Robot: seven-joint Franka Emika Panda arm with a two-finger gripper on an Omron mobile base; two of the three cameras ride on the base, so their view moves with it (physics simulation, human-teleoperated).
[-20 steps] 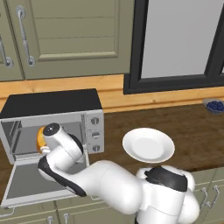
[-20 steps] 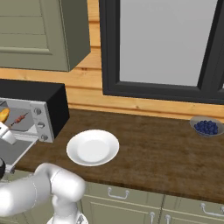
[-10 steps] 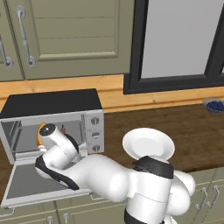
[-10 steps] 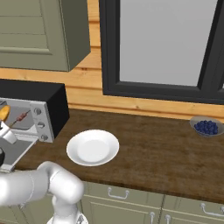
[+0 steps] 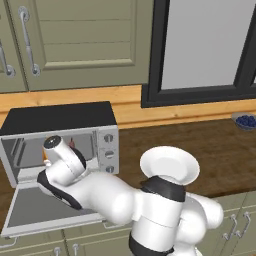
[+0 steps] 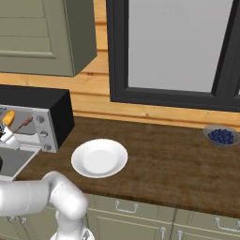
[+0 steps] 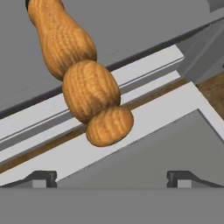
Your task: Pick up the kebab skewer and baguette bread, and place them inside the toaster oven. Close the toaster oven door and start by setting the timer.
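Note:
The toaster oven (image 5: 65, 117) (image 6: 47, 110) stands on the counter with its door (image 5: 45, 207) (image 7: 175, 131) dropped flat. The baguette bread (image 7: 89, 85) lies inside, its rounded end poking out over the front sill towards the door; it also shows as an orange tip (image 6: 8, 116). Beside it inside the oven lies the kebab skewer (image 6: 22, 124). My gripper (image 7: 113, 179) hovers open just in front of the bread's end, over the door, with nothing between its fingers. In the left base view my white hand covers most of the oven's mouth.
Three knobs (image 5: 108, 152) run down the oven's right side. A white plate (image 5: 167, 165) (image 6: 99, 157) sits on the wooden counter to the right. A bowl of blueberries (image 6: 220, 136) stands far right under the window. Wall cabinets hang above the oven.
My hand has moved slightly forward at the oven mouth while the elbow swung left. The bread and skewer have shifted deeper into the oven, and the jaws have stayed open.

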